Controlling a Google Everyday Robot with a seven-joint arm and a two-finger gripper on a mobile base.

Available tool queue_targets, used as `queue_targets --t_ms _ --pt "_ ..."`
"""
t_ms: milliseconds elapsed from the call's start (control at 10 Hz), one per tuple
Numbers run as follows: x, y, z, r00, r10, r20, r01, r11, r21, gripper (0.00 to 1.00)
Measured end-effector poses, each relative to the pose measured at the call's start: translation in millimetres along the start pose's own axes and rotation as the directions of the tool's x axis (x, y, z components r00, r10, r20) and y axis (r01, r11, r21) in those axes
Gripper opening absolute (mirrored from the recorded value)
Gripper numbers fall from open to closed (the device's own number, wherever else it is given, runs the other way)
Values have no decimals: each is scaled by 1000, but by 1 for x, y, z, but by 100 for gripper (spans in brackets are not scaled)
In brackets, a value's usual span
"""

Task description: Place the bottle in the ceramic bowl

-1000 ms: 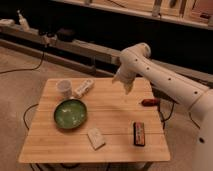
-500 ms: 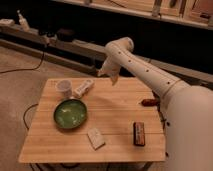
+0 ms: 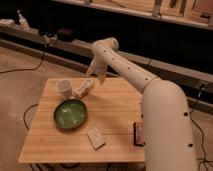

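The bottle is small, whitish and slender, lying on its side on the wooden table near the far left, just right of a white cup. The green ceramic bowl sits in front of it, empty. My gripper hangs at the end of the white arm, just above and to the right of the bottle, over the table's far edge.
A small white cup stands left of the bottle. A flat white box lies in front of the bowl. A dark flat object lies at the right, by my arm's lower body. A ledge with cables runs behind the table.
My arm has swung left across the table's far edge, from the middle right toward the bottle. The bottle, bowl and cup have not moved.
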Motion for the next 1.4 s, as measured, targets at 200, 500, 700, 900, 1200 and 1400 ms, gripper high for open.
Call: queue_targets --t_ms 200,500,700,900,1200,1400 --pt "-2 -18 23 1000 -8 7 8 1000 -21 65" --pt "-6 -35 54 999 16 32 -15 999 -42 65" --pt "-9 -34 74 997 55 50 -52 997 -62 65" --pt "-7 -23 92 994 93 53 -89 992 -84 65" --pt "1 -14 110 991 132 35 -128 988 -92 65" --pt "3 -21 114 992 124 28 -122 989 -81 65"
